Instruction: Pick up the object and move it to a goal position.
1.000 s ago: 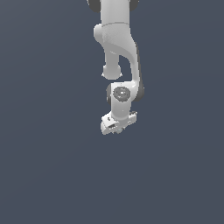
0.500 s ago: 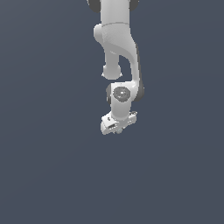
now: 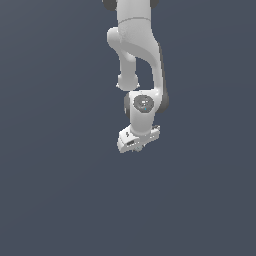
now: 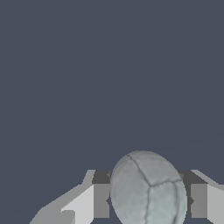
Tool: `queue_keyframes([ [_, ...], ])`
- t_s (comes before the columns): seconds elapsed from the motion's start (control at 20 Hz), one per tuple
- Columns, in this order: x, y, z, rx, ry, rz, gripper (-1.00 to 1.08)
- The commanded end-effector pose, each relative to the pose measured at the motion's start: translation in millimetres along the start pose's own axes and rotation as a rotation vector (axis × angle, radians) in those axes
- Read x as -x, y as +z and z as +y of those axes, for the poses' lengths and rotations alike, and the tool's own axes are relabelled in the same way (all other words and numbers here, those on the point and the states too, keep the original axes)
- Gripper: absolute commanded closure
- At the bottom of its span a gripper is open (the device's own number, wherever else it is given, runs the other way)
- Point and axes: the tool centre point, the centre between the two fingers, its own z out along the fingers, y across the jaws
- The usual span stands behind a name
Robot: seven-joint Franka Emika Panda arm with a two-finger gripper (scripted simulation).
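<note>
The arm has moved slightly; only the wrist view shows the gripper (image 4: pixel 148 199) clamping the object (image 4: pixel 148 189).

Arm (image 3: pixel 135 45): white, smooth, rounded link housings with dark grey bands at the joints, and a circular dark-ringed cap (image 3: pixel 144 103) on the wrist housing carrying a small pale mark at its centre. Gripper (image 3: pixel 131 145): white, blocky body with small dark recesses on its face. In the wrist view the fingers (image 4: pixel 89 203) are pale grey to white with flat faces, each backed by a dark grey block.
</note>
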Motion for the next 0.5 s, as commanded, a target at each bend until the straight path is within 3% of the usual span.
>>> queue_keyframes([
  [0.0, -7.2, -14.1, -6.3, 0.0, -0.001, 0.001, 1.08],
  [0.45, -44.3, -88.2, -37.4, 0.0, -0.001, 0.001, 1.08],
])
